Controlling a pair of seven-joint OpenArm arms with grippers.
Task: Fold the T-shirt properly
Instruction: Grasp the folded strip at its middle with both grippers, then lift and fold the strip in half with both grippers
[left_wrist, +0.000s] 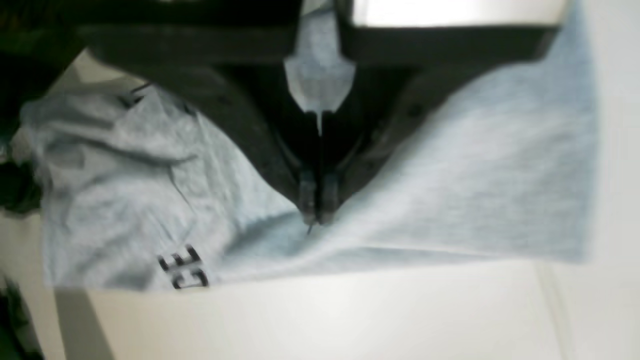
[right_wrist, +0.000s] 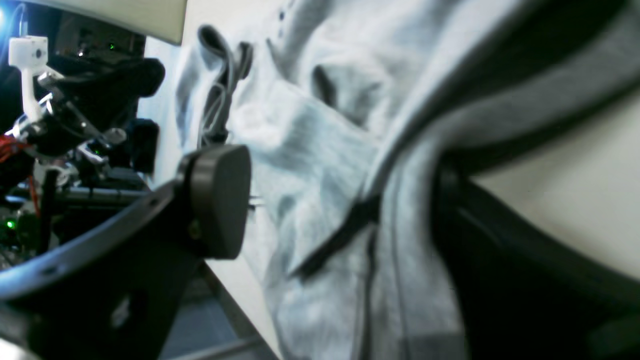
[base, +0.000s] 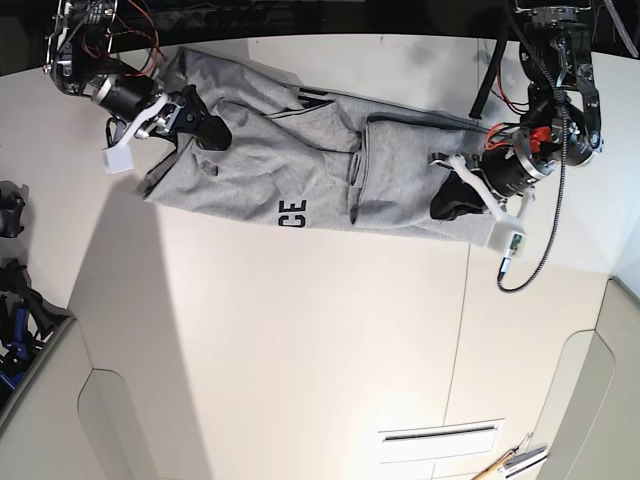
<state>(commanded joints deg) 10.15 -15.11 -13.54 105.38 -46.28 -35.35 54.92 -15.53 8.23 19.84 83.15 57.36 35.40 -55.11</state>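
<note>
1. Left wrist: closed left gripper (left_wrist: 318, 217) over the T-shirt (left_wrist: 480, 165); whether cloth is pinched, indeterminable.
2. Right wrist: right gripper (right_wrist: 340, 200), fingers wide around limp, light fabric.
3. Base: shirt spans ten to two o'clock on the table (base: 300, 350); grip hem corners.

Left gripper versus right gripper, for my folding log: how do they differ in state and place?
The left gripper has its fingertips together, while the right gripper has its fingers spread apart, with cloth between them in its wrist view.
The left gripper is at the flatter, folded-over end of the T-shirt; the right gripper is at the more rumpled opposite end.
Both have dark fingers. Whether the left one pinches any cloth, I cannot tell.
</note>
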